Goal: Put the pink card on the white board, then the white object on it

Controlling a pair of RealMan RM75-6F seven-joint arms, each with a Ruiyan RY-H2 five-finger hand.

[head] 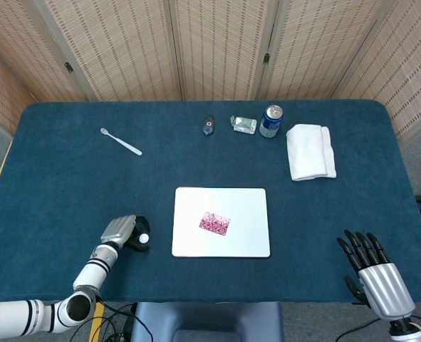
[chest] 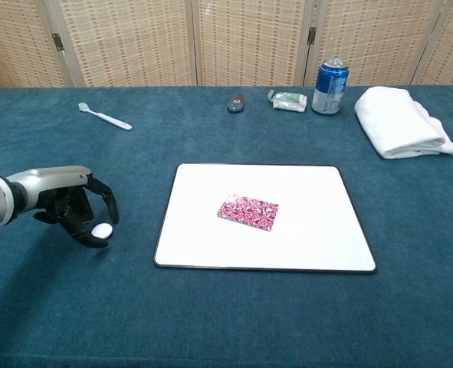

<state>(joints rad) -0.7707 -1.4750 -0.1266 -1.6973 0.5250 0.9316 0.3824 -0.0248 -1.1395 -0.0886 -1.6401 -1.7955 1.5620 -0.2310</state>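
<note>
The pink patterned card (head: pixel 214 223) (chest: pixel 247 211) lies flat near the middle of the white board (head: pixel 246 206) (chest: pixel 318 230). Left of the board, my left hand (head: pixel 121 233) (chest: pixel 69 203) is low over the blue cloth, its fingers curled. It has the small white oval object (head: pixel 144 238) (chest: pixel 101 229) between thumb and finger, a short way from the board's left edge. My right hand (head: pixel 370 267) is at the table's near right corner, fingers spread and holding nothing. The chest view does not show it.
Along the far side lie a white spoon (head: pixel 122 142) (chest: pixel 103 116), a small dark object (head: pixel 208 125), a green packet (head: pixel 243 125), a blue can (head: pixel 271 121) (chest: pixel 333 86) and a folded white towel (head: pixel 310 152) (chest: pixel 402 121).
</note>
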